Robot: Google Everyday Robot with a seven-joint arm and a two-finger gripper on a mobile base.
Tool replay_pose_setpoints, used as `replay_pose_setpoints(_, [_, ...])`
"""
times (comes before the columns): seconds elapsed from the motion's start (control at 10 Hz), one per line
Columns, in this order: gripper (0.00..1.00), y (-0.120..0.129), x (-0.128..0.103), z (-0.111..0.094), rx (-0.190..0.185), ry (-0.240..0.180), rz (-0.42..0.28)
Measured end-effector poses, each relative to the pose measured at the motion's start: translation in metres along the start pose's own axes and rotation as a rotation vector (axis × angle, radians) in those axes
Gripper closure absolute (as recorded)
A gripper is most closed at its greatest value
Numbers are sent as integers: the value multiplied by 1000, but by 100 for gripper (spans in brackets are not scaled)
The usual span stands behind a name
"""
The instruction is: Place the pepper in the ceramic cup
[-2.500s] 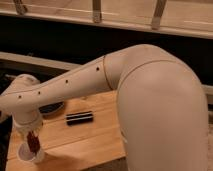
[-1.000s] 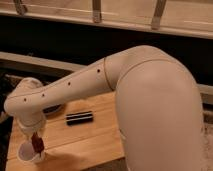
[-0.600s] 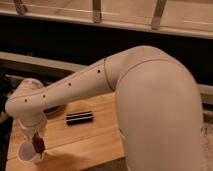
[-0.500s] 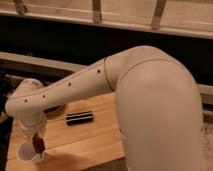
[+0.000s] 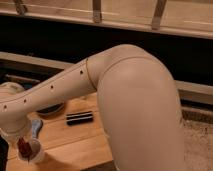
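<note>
In the camera view, we saw the arm [image 5: 125, 100] fill most of the picture. Its thick, rounded joint stood at the right and centre. From there a long pale link with a row of small dark holes sloped down to the lower left and ended in a bulky wrist. The gripper [image 5: 20, 141] hung under this wrist, pointing down, at the lower left corner of the picture. The red pepper [image 5: 23, 146] was just at the gripper. Its lower part was inside the rim of the white ceramic cup [image 5: 35, 153]. We could not tell how far the gripper was open, or whether it had hold of the pepper.

The cup stood on the wooden table [image 5: 75, 142], close to the table's front edge and left end. A flat black object [image 5: 80, 118] lay well apart from the cup, toward the middle of the table. A dark bowl [image 5: 50, 108] sat behind, partly hidden under the arm link. Bare wood lay between the cup and the black object. The arm's large joint covered the right part of the table.
</note>
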Motion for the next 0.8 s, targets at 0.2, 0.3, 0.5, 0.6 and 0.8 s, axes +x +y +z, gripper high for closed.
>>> replay_pose_setpoints(0.2, [33,-8,3,4,0,-1,26])
replay_pose_setpoints(0.3, [41,-18,6,7,-1,-2,40])
replay_pose_setpoints(0.5, [61,-25,8,13,-7,4,30])
replay_pose_setpoints(0.6, [72,-19,6,14,-8,3,23])
replay_pose_setpoints(0.8, [92,-11,9,17,-9,0,32])
